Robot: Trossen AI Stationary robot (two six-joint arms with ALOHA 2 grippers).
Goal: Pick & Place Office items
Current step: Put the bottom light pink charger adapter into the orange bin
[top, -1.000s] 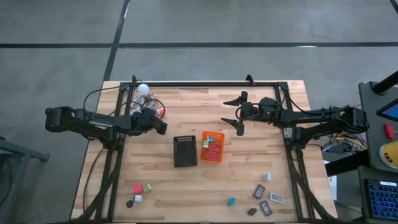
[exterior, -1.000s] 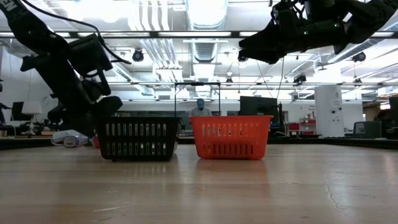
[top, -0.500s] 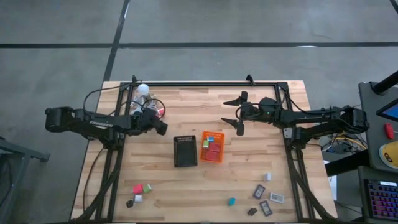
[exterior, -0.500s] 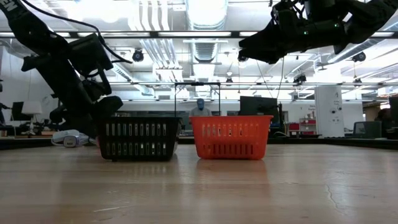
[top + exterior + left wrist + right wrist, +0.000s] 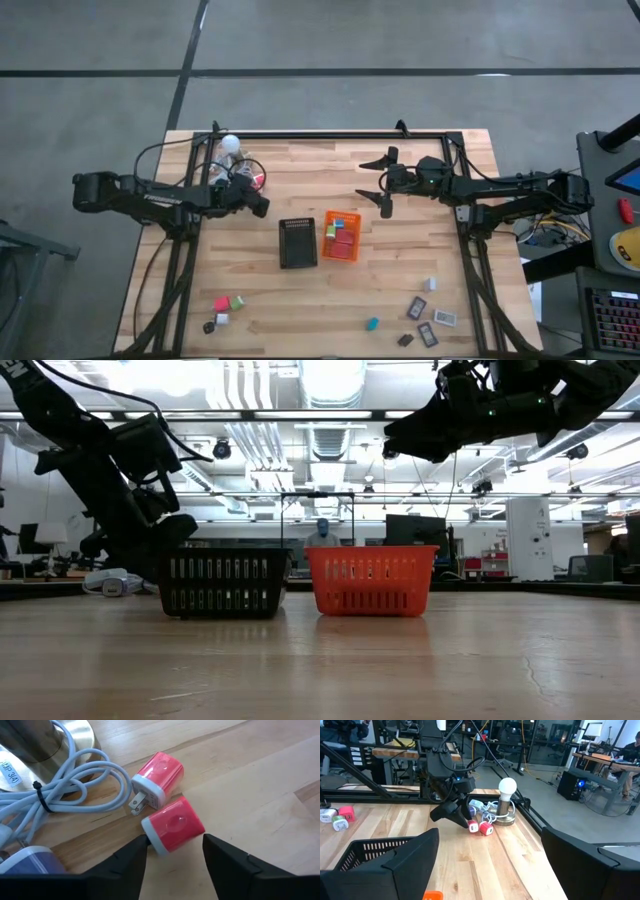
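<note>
Two red charger blocks with white ends lie on the wood at the table's far left, beside a coiled grey cable point(image 5: 60, 785) and a white light bulb point(image 5: 230, 143). One block point(image 5: 157, 772) shows its prongs. The other block point(image 5: 172, 825) lies between the fingers of my left gripper point(image 5: 175, 850), which slants down and is closing onto it. My right gripper point(image 5: 378, 184) hangs open and level above the far right of the table, holding nothing. From the right wrist view, the left gripper point(image 5: 452, 812) stands over both blocks point(image 5: 480, 827). My left gripper is closing its two fingers around the nearer red block. One fingertip point(image 5: 142, 842) is near the block's white end point(image 5: 151, 834) and the other is at its opposite red corner point(image 5: 200, 827). The fingers come slanting down from the table's left. The block lies flat on the wood.
A black tray point(image 5: 297, 243) and an orange tray point(image 5: 342, 236) holding several coloured blocks stand mid-table. Small office items lie near the front left point(image 5: 225, 305) and the front right point(image 5: 425, 320). A black frame rail point(image 5: 330, 135) runs along the far edge.
</note>
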